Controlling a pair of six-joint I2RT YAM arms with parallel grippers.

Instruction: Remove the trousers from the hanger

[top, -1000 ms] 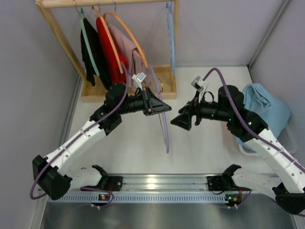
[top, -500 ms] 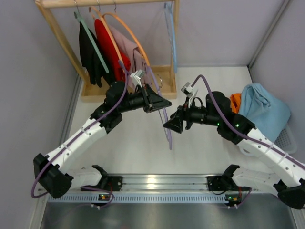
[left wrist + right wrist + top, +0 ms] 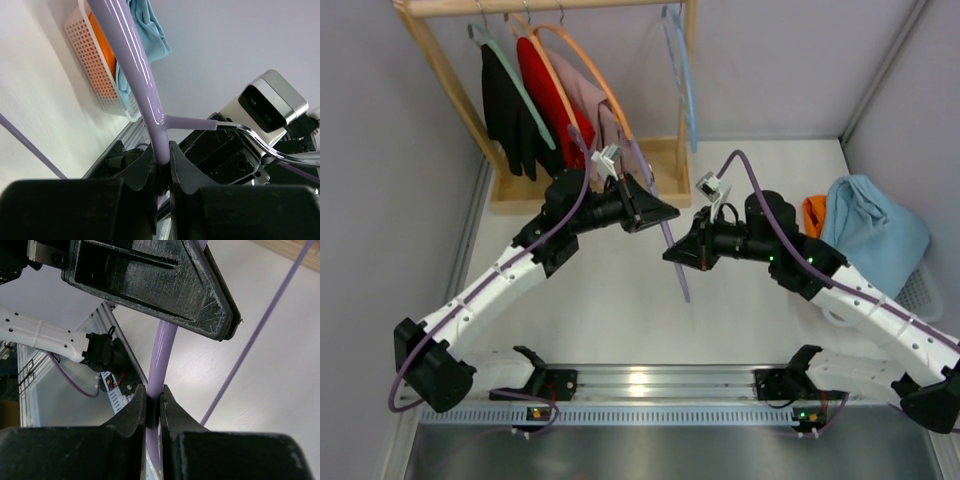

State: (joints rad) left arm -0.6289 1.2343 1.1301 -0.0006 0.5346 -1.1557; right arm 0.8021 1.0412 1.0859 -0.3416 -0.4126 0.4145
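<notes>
The lavender hanger [image 3: 672,255] hangs bare in mid-air over the table's middle, held by both arms. My left gripper [image 3: 665,213] is shut on its thick rim near the metal hook [image 3: 265,150]; the jaws pinch the hanger [image 3: 145,85]. My right gripper [image 3: 673,256] is shut on the same rim lower down, where the hanger [image 3: 162,355] runs between its fingers, just below the left fingers [image 3: 165,280]. The light blue trousers [image 3: 875,225] lie bunched on the white basket [image 3: 920,295] at the right, apart from the hanger. They also show as trousers [image 3: 147,30] in the left wrist view.
A wooden rack [image 3: 450,80] at the back left carries black, red and pink garments, an orange hanger [image 3: 590,70] and a pale blue hanger [image 3: 685,80]. An orange cloth [image 3: 813,213] sits beside the trousers. The grey walls close in on both sides.
My right gripper moved left to the hanger and shut on its rim below the left gripper. The left gripper kept its hold, and the hanger swung slightly.
</notes>
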